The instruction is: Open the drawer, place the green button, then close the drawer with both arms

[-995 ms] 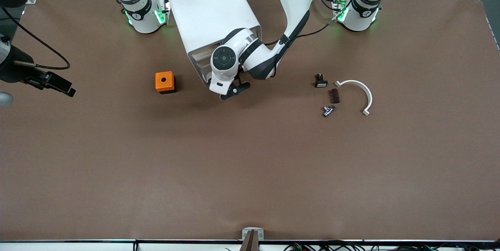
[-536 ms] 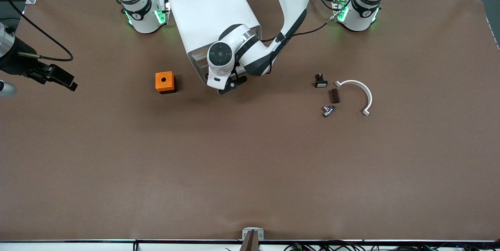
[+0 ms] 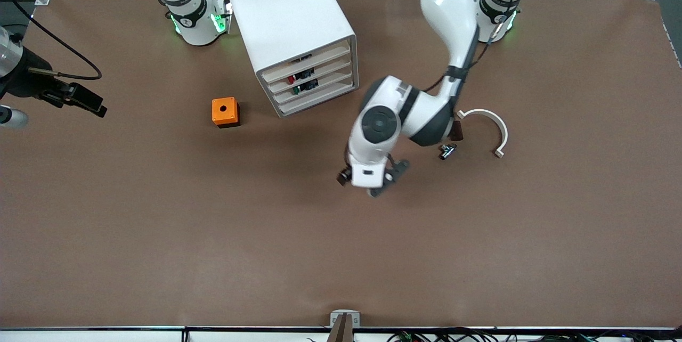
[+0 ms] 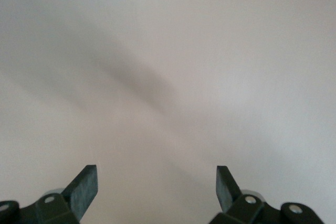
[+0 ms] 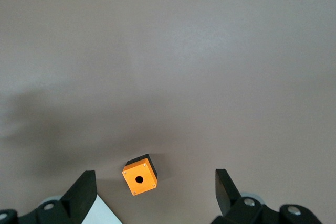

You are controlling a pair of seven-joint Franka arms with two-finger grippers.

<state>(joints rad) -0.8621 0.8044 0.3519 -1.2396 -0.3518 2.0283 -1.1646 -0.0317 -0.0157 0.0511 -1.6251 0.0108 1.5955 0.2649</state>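
Note:
The white cabinet stands near the arms' bases, and its four drawer fronts sit flush. A small green-and-black button shows inside a middle drawer, under a red-and-black one. My left gripper is open and empty over bare table, nearer to the front camera than the cabinet. Its wrist view shows only its fingertips and brown table. My right gripper is open and empty, up in the air at the right arm's end. In its wrist view it looks down on the orange cube.
The orange cube with a round hole sits beside the cabinet toward the right arm's end. A white arc, a small metal part and a brown piece lie toward the left arm's end, partly under the left arm.
My left gripper has pulled away from the cabinet front, toward the front camera and the left arm's end. The drawer fronts now show, flush. The right gripper has barely moved.

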